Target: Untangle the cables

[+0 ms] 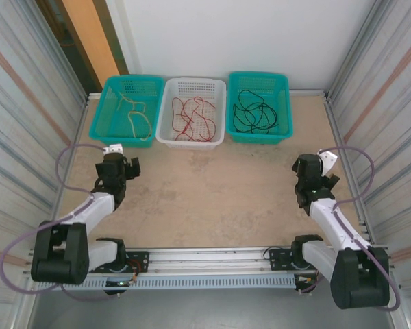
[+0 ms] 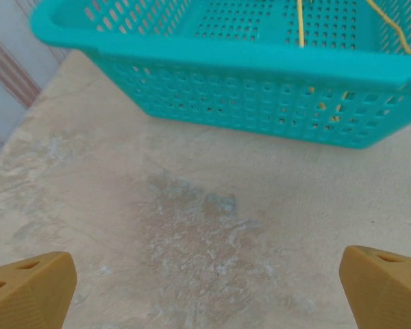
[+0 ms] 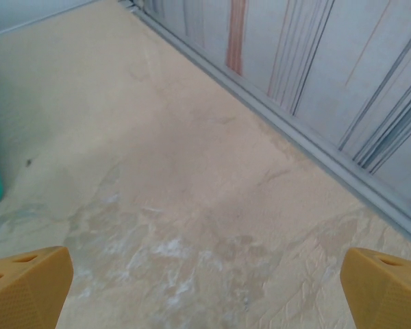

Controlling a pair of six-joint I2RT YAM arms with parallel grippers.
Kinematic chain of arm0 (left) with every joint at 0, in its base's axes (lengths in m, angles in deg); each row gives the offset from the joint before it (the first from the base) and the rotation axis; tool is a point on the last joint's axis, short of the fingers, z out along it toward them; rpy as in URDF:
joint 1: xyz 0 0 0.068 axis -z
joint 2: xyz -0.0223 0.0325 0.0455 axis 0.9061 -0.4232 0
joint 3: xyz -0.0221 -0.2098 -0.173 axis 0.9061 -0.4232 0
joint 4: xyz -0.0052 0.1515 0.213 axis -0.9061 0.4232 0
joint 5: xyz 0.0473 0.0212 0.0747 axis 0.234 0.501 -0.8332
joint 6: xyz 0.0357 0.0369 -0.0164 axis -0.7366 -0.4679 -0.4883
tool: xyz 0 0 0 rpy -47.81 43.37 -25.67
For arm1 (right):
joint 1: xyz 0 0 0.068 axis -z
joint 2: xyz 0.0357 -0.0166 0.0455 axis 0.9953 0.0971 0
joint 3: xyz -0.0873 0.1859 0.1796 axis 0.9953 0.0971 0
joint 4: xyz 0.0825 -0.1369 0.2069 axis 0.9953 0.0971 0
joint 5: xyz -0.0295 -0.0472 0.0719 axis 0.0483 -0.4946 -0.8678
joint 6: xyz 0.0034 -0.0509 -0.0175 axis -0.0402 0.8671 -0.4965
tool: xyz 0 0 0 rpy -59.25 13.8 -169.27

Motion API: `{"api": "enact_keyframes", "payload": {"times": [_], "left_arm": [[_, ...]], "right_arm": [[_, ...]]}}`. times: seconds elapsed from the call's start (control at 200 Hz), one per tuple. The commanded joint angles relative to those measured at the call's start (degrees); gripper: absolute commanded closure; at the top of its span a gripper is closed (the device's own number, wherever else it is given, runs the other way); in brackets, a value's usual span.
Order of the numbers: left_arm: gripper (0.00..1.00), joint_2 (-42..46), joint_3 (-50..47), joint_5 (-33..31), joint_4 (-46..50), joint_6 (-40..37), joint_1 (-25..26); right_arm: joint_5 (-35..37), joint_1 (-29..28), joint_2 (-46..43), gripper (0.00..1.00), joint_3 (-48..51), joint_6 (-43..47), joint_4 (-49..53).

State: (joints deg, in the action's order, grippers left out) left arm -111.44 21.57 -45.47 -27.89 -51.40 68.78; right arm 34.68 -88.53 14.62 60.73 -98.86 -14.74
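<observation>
Cables (image 1: 190, 115): three, none on the bare table (image 1: 205, 199), all lying far back, one per basket.

Nearest, left gripper (image 2: 205, 291): jaws spread wide, nothing between them, hovering over the mottled tabletop just short of the left teal basket (image 1: 104, 118). Right gripper (image 3: 205, 288): likewise wide open and empty, over bare table near the corrugated side wall (image 3: 315, 75) (a sliver of teal at the left edge of its wrist view).

Far edge, baskets side by side in a row. Pale yellow cable (image 1: 138, 118) loops in the left teal basket. Red cable (image 1: 185, 110) is in the white basket (image 1: 166, 116), middle. Black cable (image 1: 255, 113) coils in the right teal basket (image 1: 286, 113). No cable crosses a rim.
</observation>
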Motion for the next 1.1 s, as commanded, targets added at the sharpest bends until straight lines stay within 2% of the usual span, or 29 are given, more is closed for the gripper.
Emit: {"api": "enact_keyframes", "payload": {"times": [0.0,0.09,0.18,0.246,0.306,0.381,0.406,0.456,0.506,0.561,0.606,1.097], "left_arm": [[0.01,-4.21,0.05,8.15,-11.71,-2.07,-2.96],[0.01,-9.29,-2.17,11.53,-24.36,-3.98,-3.26],[0.01,-16.99,-4.40,15.48,-36.34,-6.53,-3.11],[0.01,-15.10,-2.23,17.60,-28.69,-6.70,-3.06],[0.01,-16.75,-2.55,17.73,-32.41,-7.56,-2.99],[0.01,-15.80,-0.97,17.26,-27.45,-6.81,-2.98],[0.01,-16.33,-1.24,17.07,-28.86,-6.91,-2.91],[0.01,-16.33,-1.31,16.83,-28.93,-7.00,-2.77],[0.01,-16.04,-1.06,17.18,-27.82,-6.99,-2.77],[0.01,-16.14,-1.24,17.10,-28.40,-7.00,-2.80],[0.01,-15.96,-1.10,17.09,-27.83,-7.02,-2.76],[0.01,-16.07,-1.10,15.78,-27.93,-7.79,-1.79]], "right_arm": [[0.95,0.25,4.55,0.01,4.52,8.07,-17.70],[-5.34,0.52,9.92,0.01,6.25,13.05,-27.84],[-16.57,0.54,14.31,0.01,5.66,16.44,-34.42],[-23.16,0.56,18.32,0.01,5.41,19.19,-40.79],[-27.74,0.45,23.95,0.01,4.68,22.37,-45.56],[-31.56,3.89,32.08,0.01,4.42,19.84,-53.70],[-31.91,4.93,32.07,0.01,3.45,18.59,-51.93],[-32.85,6.08,30.21,0.01,0.18,16.95,-41.55],[-31.71,5.57,31.85,0.01,1.17,17.54,-46.52],[-31.86,5.70,30.61,0.01,0.12,17.13,-42.25],[-31.89,5.66,31.33,0.01,0.63,17.36,-44.57],[-31.93,5.57,30.78,0.01,0.62,17.45,-43.75]]}}
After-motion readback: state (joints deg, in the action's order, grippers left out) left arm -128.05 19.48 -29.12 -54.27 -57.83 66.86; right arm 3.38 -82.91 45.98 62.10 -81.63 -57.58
